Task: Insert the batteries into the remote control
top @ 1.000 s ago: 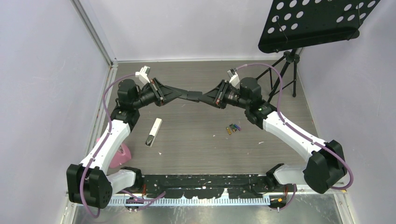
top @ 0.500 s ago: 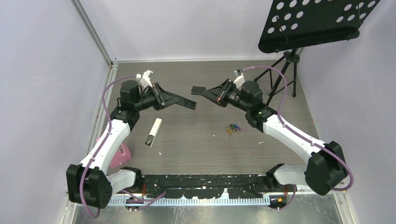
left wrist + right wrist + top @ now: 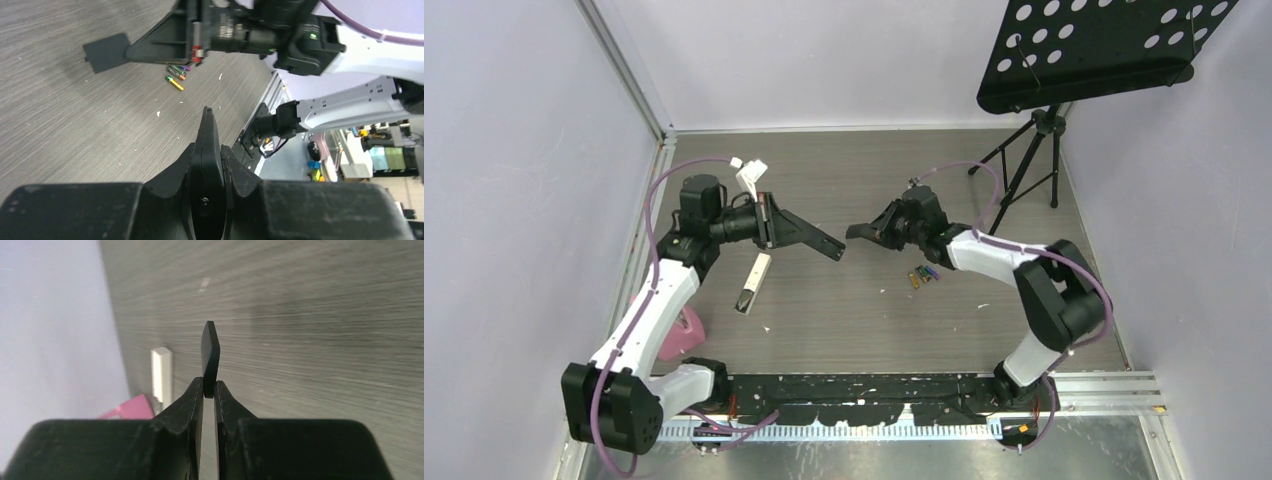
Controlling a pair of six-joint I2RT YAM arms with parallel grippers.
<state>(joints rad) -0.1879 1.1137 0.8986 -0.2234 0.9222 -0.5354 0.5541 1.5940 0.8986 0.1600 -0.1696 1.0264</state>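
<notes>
R gripper (image 3: 209, 386) pinching thin black plate (image 3: 210, 352), pulling away from L gripper (image 3: 207, 117) (holding black remote); batteries (image 3: 924, 274) lying apart, loading pending.

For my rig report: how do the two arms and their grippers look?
The left arm and right arm have white shells and black joint housings; a purple cable loops along each. The left gripper and right gripper are black, with wedge-shaped tapering fingers.
</notes>
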